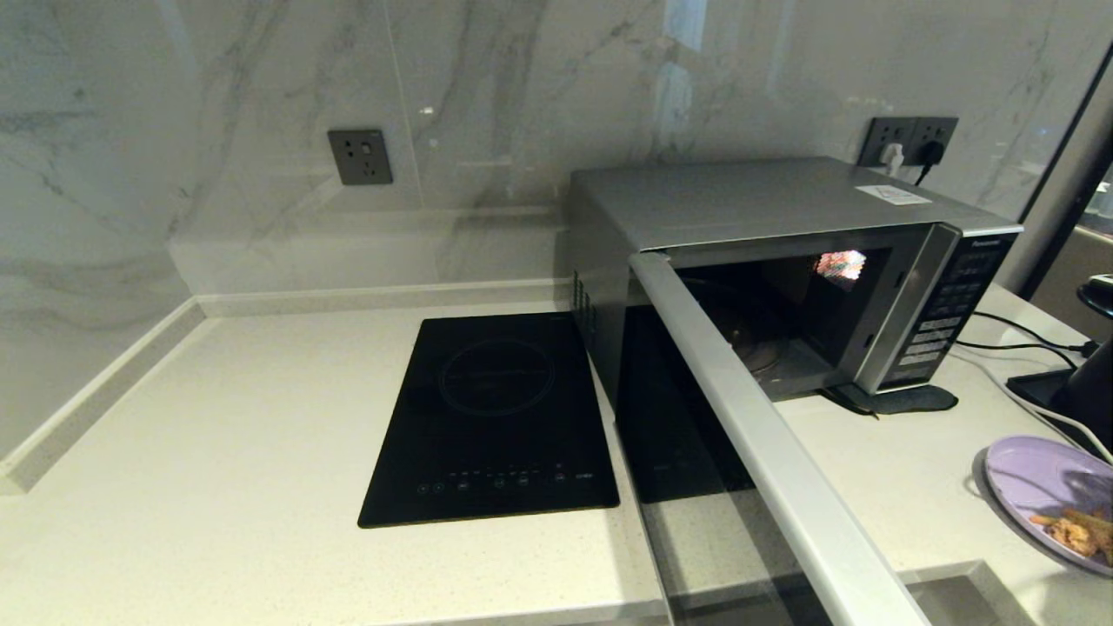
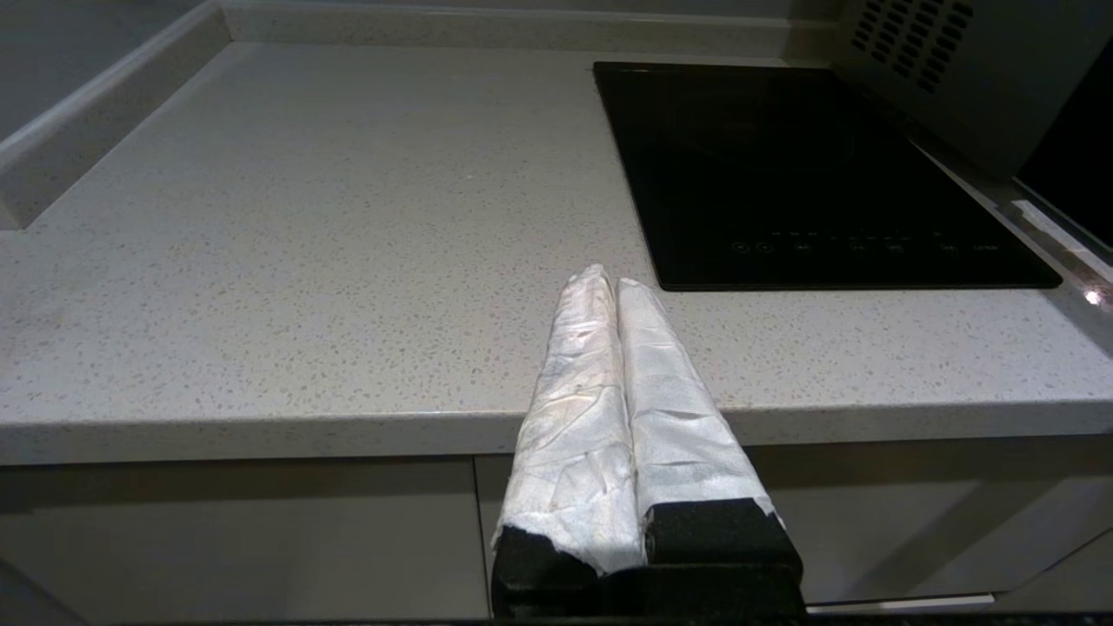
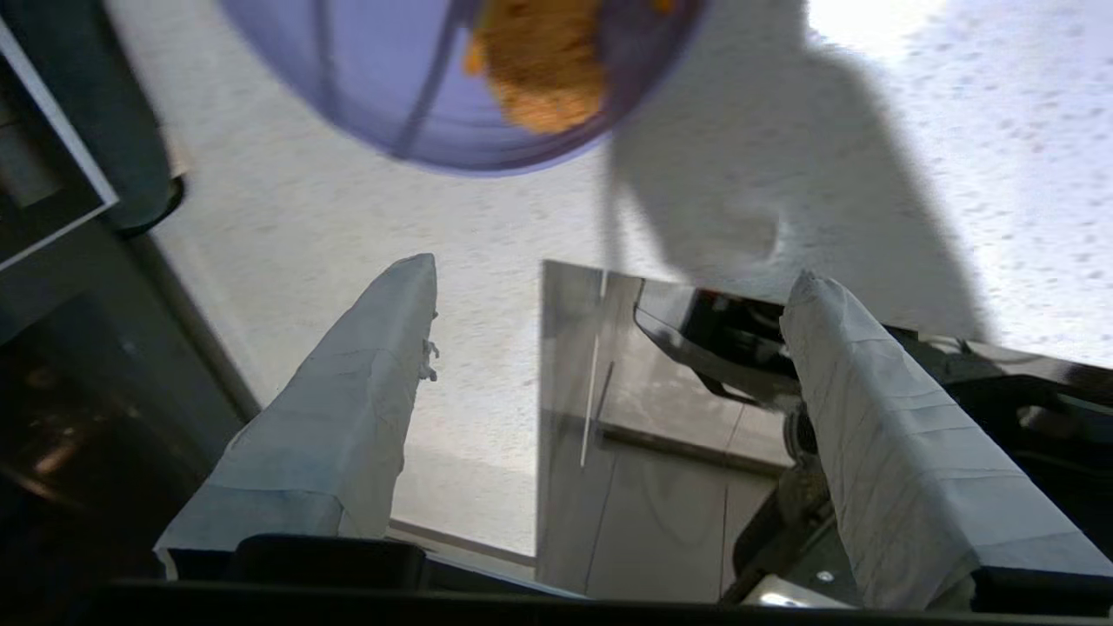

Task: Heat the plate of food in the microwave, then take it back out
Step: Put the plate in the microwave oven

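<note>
The silver-grey microwave (image 1: pixel 783 200) stands at the back right of the counter. Its door (image 1: pixel 765 435) is swung wide open towards me, and the cavity is dark. The lilac plate of food (image 1: pixel 1035 487) rests on the counter at the far right, outside the oven, with orange-yellow pieces (image 1: pixel 1078 530) on its near side. In the right wrist view my right gripper (image 3: pixel 615 271) is open, its fingers wide apart and empty, a short way from the plate (image 3: pixel 391 78) over the counter's edge. My left gripper (image 2: pixel 611 278) is shut and empty, hovering at the counter's front edge left of the hob.
A flat black induction hob (image 1: pixel 496 417) lies left of the microwave. Cables and a dark object (image 1: pixel 1043 387) sit right of the oven, behind the plate. Wall sockets are on the marble backsplash. The open door juts out past the counter's front edge.
</note>
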